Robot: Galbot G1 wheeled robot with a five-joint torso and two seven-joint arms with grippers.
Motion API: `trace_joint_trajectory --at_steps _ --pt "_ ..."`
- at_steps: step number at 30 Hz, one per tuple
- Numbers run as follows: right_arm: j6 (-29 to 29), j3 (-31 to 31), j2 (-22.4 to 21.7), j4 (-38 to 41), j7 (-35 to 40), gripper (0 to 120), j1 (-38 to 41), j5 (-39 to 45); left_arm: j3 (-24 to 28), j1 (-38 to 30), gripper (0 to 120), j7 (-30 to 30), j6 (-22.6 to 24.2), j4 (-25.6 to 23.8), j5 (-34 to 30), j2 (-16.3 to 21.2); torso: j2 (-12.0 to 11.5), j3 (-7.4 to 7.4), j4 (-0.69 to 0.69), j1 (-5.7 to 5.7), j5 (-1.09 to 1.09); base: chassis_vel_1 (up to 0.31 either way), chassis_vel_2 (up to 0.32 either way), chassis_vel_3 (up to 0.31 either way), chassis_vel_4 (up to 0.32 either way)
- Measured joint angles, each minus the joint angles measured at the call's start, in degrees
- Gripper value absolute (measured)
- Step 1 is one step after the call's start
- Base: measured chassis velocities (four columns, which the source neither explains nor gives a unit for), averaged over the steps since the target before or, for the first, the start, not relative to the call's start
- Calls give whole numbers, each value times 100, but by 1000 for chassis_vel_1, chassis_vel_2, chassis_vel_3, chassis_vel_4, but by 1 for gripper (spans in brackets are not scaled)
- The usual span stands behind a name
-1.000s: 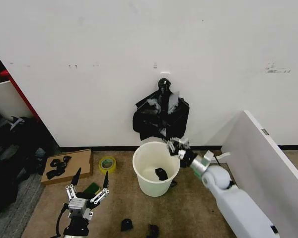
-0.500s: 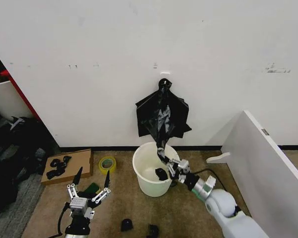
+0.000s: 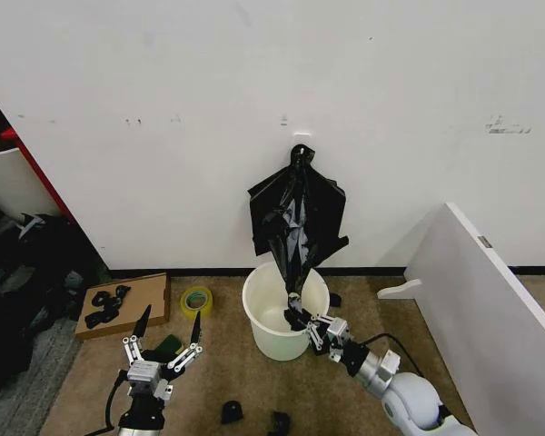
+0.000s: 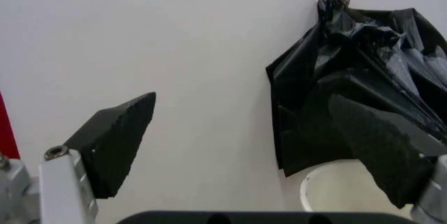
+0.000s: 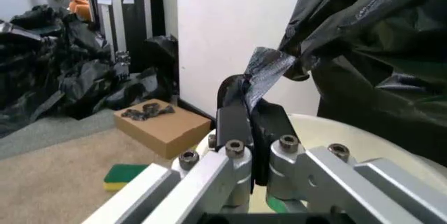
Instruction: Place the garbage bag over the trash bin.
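A black bundle (image 3: 271, 211) hangs from a hook on the wall. From it the glossy, crinkled garbage bag (image 3: 296, 254) stretches down in a taut strand over the trash bin (image 3: 263, 338), a cream-white bucket on the floor below. My right gripper (image 3: 302, 320) is shut on the bag's lower end at the bin's front rim. The right wrist view shows that gripper (image 5: 246, 96) pinching a strip of the bag (image 5: 269, 67) above the bin's rim (image 5: 328, 124). My left gripper (image 3: 163, 350) stands open high above the floor at the front left, far from the bin, with the bag (image 4: 363, 77) beyond its fingers.
A cardboard box (image 3: 123, 304) with black items, a yellow tape roll (image 3: 196, 300) and a green sponge (image 3: 170, 346) lie left of the bin. A white panel (image 3: 490, 309) stands to the right. Black scraps (image 3: 232, 411) dot the floor in front. Black bags are heaped at far left (image 3: 18, 272).
My right gripper has come down from beside the bin's right rim to its front rim, pulling the bag into a long taut strand. The left arm has barely moved.
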Motion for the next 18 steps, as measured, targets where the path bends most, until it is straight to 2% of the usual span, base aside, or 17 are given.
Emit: trace_joint_trajectory --at_steps 18 --pt "282 -29 0 -84 -43 0 -164 -139 4 -31 97 2 0 34 -26 27 -1 0 0 0 0 0 0 0 0"
